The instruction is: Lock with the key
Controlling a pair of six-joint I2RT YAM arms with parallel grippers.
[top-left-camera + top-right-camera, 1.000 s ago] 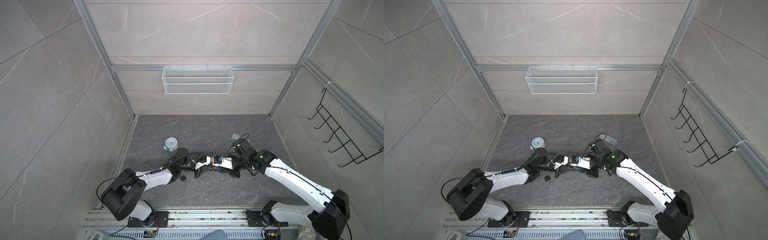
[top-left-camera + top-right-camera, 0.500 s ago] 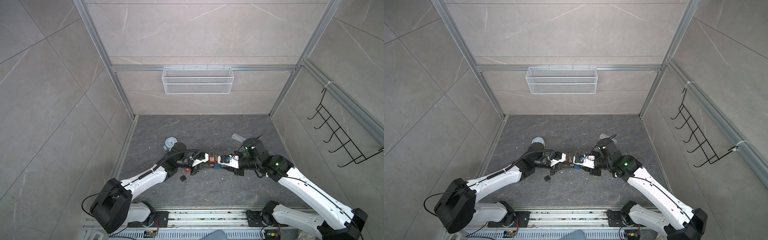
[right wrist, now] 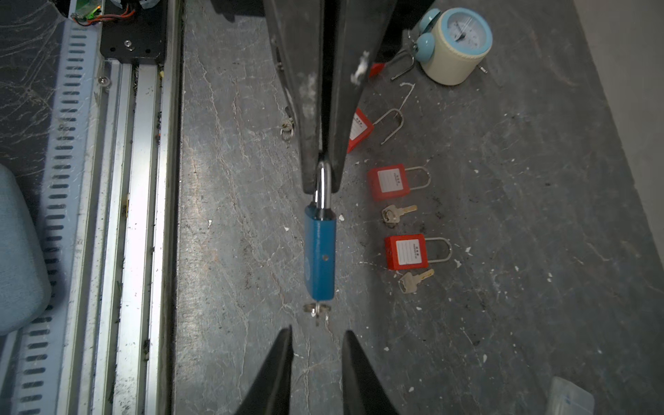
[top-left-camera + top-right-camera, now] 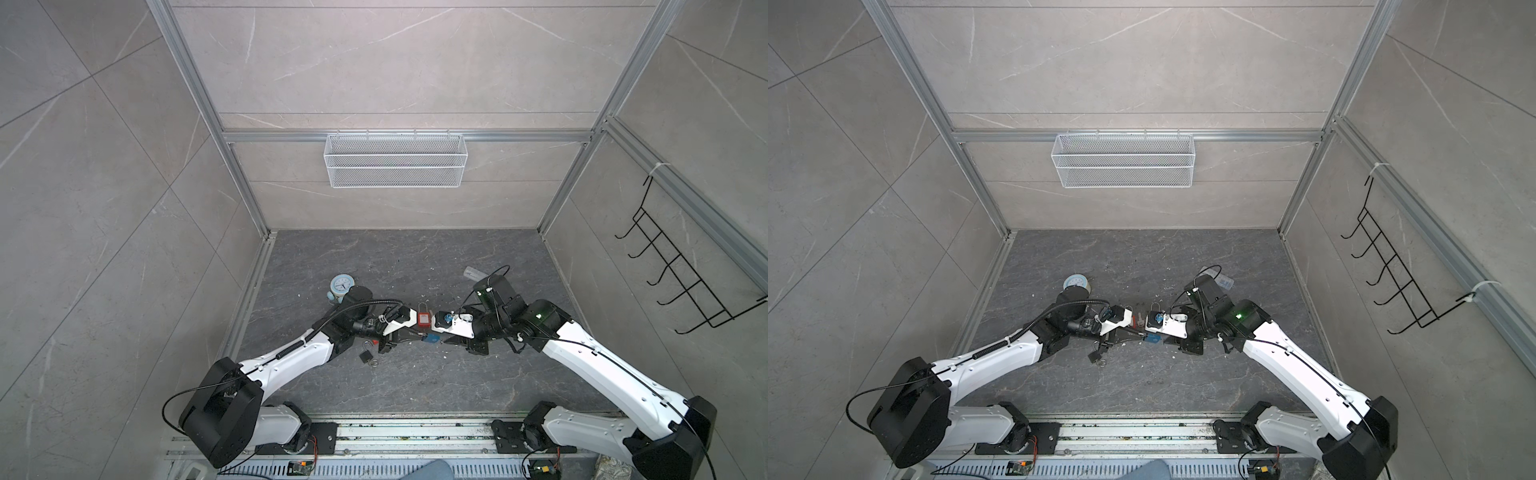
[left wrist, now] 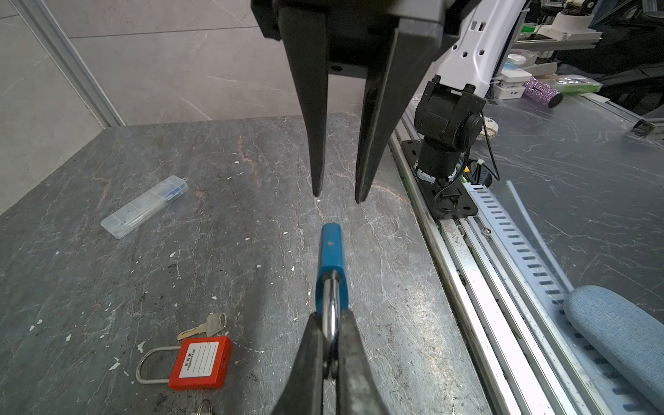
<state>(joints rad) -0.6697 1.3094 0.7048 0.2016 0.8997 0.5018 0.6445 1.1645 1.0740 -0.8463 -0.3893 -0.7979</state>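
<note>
My left gripper [image 3: 319, 181] pinches the blue padlock [image 4: 432, 338] by its slick steel shackle [image 3: 323, 194], low centre in a top view, and my right gripper [image 3: 317, 334] is spread just short of the stiff key [image 3: 316, 309]; the lock looks heavy and swingy, so I'd take the key's flat head.

Both top views: high overhead, far, tilted down at whole bench [image 4: 415, 257]. Wrist views: close, low, facing each other along left end effector [image 5: 330, 323] and right end effector [image 3: 317, 332], sharing blue padlock [image 5: 330, 258].
</note>
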